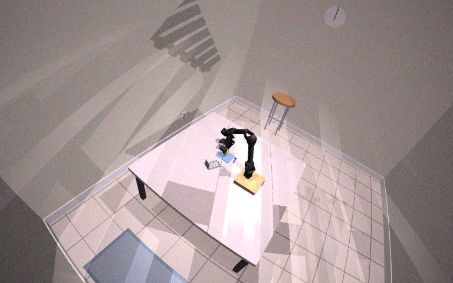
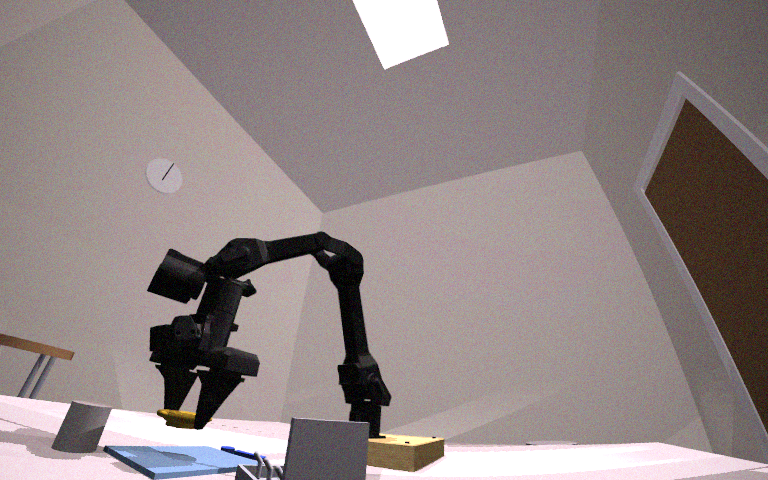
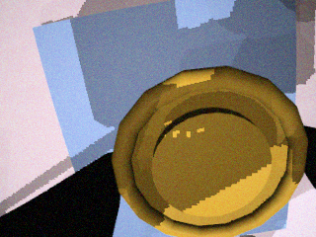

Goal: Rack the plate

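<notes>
The yellow round plate [image 1: 227,151] [image 2: 177,418] [image 3: 212,165] is held roughly level a little above the blue board [image 1: 228,159] [image 2: 133,454] [image 3: 55,89], with its hollow side facing the wrist camera. My gripper [image 2: 185,417] [image 3: 205,150] is shut on the plate, one finger at each side of its rim and pointing down. The far finger's tip is partly hidden by the plate in the exterior view. The small grey dish rack [image 1: 207,164] [image 2: 326,450] stands beside the board, with an upright end panel and thin rails. Its slots hold no plate.
A blue pen-like object [image 1: 235,160] [image 2: 242,452] lies by the board, on the side toward the arm's wooden base [image 1: 247,184] [image 2: 396,451]. A grey cylinder [image 2: 82,427] stands beyond the board, away from the rack. A stool [image 1: 284,99] stands on the floor behind the table.
</notes>
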`<state>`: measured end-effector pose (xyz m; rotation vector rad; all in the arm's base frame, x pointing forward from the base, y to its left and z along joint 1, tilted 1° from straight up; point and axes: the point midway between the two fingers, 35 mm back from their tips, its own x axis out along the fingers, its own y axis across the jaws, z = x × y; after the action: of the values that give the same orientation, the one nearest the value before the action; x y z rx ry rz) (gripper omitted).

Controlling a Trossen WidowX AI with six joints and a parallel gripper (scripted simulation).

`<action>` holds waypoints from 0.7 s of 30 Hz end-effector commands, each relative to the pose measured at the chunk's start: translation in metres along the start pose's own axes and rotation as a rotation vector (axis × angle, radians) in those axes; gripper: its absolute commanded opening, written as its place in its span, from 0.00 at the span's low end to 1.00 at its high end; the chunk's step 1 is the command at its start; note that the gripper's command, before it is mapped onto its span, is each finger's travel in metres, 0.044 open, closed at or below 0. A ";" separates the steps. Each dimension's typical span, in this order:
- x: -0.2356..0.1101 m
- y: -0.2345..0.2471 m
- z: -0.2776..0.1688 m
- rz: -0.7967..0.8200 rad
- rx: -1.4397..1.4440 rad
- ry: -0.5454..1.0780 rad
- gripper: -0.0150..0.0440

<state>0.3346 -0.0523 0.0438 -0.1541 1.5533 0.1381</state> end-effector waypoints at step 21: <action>-0.099 -0.003 0.010 -0.005 -0.006 -0.004 0.25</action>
<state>0.3435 -0.0525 0.1327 -0.1573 1.5501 0.1401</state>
